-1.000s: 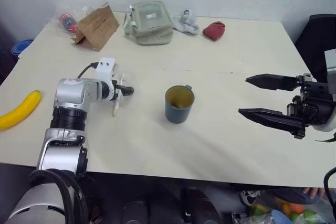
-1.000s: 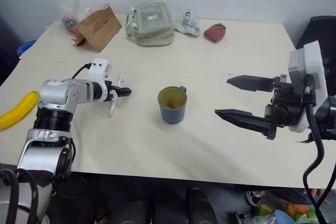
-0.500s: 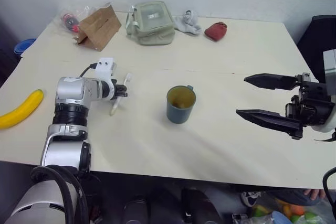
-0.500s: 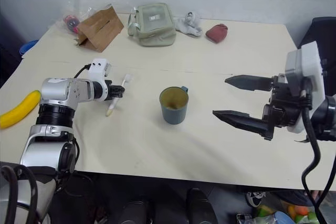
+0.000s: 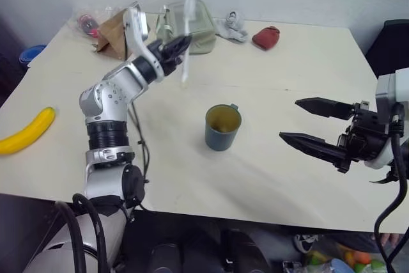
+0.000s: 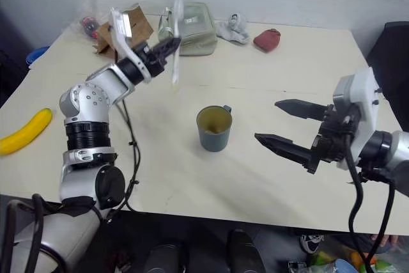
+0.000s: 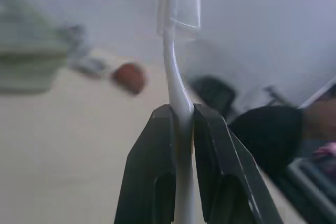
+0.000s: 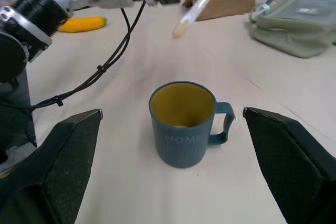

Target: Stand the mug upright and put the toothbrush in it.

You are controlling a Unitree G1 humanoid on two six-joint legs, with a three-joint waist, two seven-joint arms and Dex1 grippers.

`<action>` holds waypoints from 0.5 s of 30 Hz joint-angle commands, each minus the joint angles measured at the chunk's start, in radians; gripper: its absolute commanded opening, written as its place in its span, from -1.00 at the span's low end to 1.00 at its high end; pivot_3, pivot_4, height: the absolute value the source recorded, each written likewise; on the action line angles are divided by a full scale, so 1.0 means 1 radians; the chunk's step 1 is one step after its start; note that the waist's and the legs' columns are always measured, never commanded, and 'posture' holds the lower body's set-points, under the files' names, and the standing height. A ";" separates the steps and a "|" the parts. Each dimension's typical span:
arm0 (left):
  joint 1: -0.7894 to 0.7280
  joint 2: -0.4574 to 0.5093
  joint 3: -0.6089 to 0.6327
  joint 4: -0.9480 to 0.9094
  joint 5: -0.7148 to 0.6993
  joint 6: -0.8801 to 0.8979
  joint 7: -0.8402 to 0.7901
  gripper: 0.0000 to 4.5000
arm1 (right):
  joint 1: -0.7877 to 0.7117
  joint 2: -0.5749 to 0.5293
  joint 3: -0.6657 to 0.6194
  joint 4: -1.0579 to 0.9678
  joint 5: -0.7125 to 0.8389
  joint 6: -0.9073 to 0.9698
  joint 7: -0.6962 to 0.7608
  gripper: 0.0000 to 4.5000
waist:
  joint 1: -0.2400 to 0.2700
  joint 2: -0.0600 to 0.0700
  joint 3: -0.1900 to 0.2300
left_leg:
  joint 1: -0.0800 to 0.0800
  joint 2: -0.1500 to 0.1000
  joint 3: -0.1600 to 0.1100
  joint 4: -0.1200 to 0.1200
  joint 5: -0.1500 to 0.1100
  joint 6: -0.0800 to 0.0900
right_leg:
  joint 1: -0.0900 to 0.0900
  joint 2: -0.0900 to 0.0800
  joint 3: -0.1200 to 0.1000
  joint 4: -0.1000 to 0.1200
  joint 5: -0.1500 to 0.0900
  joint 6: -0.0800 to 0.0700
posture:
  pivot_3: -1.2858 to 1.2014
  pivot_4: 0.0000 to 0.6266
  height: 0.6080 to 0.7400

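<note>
Cream tabletop (image 5: 287, 68) fills the frame, and your mug (image 5: 222, 127) already stands upright at its centre, so you are on the second step: carrying the toothbrush (image 5: 186, 43) over. Your left claw (image 5: 177, 46), raised at the upper left, is clamped tight on the toothbrush's handle, while the right claw (image 5: 305, 122) hangs spread wide and empty at the right edge. Next, you need to swing the brush above the mug's mouth, tip it handle-down, and lower before letting go.

Mug (image 5: 222, 127): teal-blue, yellow inside, upright mid-table, handle toward far right, mouth open. Toothbrush (image 5: 186, 43): slim white, lifted off table, clamped in my left gripper (image 5: 180, 45), near vertical, bristle end up.
</note>
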 commanded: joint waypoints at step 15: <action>0.193 0.030 -0.370 -0.166 0.121 -0.261 -0.297 -0.37 | 0.110 0.011 -0.127 -0.063 0.069 -0.044 -0.134 1.00 | -0.022 0.000 0.000 | 0.002 0.000 -0.001 0.000 0.000 0.000 | 0.000 0.003 0.004 -0.002 0.000 0.000 | 0.03 -0.52 1.00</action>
